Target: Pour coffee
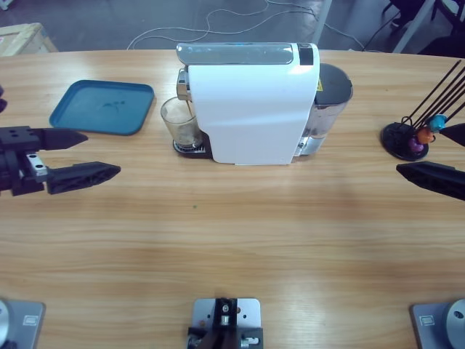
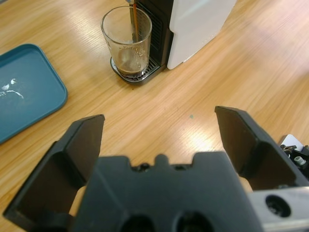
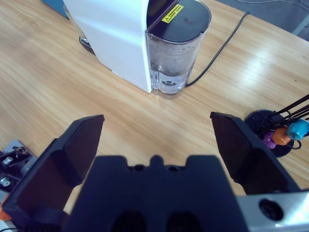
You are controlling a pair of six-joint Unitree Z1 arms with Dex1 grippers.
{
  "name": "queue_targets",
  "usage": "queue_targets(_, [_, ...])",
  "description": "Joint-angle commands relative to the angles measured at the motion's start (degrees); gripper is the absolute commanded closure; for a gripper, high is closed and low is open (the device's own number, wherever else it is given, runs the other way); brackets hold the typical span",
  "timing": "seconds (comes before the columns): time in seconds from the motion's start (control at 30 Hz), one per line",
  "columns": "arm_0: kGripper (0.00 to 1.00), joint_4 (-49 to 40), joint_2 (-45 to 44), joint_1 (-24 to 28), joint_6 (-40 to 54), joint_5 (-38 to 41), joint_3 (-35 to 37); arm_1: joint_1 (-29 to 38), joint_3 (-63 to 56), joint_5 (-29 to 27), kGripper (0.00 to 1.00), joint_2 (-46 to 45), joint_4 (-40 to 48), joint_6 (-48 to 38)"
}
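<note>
under the spout of the white coffee machine (image 1: 254, 102) we see a clear glass (image 2: 127, 41) on the drip tray, a thin stream of coffee (image 2: 135, 21) falling into a shallow dark layer at its bottom. beside it lies a blue tray (image 1: 102, 107). we see the left gripper (image 1: 89, 156) and right gripper (image 3: 157, 137) both spread wide and holding nothing, well apart from the glass, with a black capsule rack (image 1: 414, 138) near the right one.
</note>
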State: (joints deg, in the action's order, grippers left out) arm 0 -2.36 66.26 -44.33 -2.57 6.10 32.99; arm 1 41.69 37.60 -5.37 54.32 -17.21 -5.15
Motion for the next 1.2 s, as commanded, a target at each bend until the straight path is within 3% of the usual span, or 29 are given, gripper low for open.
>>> queue_targets(0.03, [0.000,-1.1,-1.1,-0.5,0.7,0.5,-0.1,-0.4,-1.9,0.6,0.004,-0.2,-0.5,0.7])
queue_targets(1.2, [0.000,-1.1,-4.1,-0.5,0.6,0.6,-3.1,-0.4,-2.3,1.2,0.004,0.8,-0.2,0.3])
